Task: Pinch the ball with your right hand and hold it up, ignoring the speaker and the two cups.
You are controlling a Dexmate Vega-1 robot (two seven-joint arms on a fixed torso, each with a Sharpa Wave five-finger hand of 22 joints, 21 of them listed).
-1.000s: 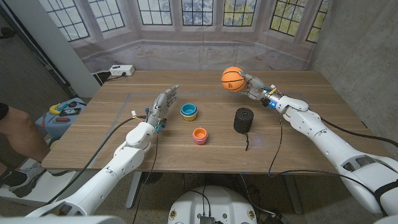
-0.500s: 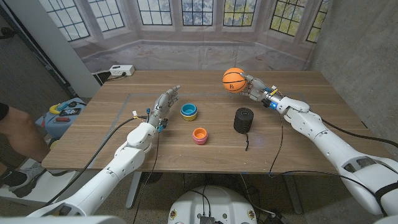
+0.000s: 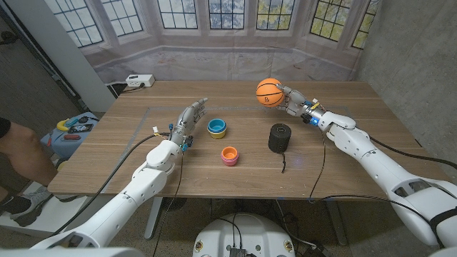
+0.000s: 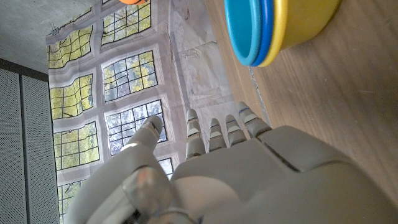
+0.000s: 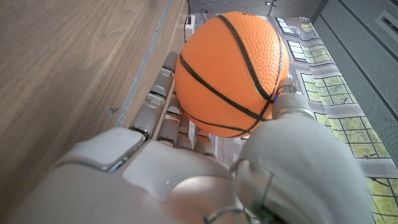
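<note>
The right hand (image 3: 291, 99) pinches the ball (image 3: 268, 91), an orange mini basketball with black seams, and holds it off the tabletop (image 3: 335, 153) toward one o'clock; a small dark mark on it cannot be read; being round, it has no long axis. The black speaker (image 3: 280, 138) stands near centre; the blue-and-yellow cup (image 3: 217, 128) sits at eleven o'clock of the orange-and-pink cup (image 3: 229, 155). The left hand (image 3: 188, 121) holds nothing, fingers extended, just beside the blue-and-yellow cup.

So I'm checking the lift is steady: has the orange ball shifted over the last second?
Yes, slightly. The orange basketball-patterned ball, pinched in the right hand, has drifted a little to the robot's right against the black cylindrical speaker.
</note>
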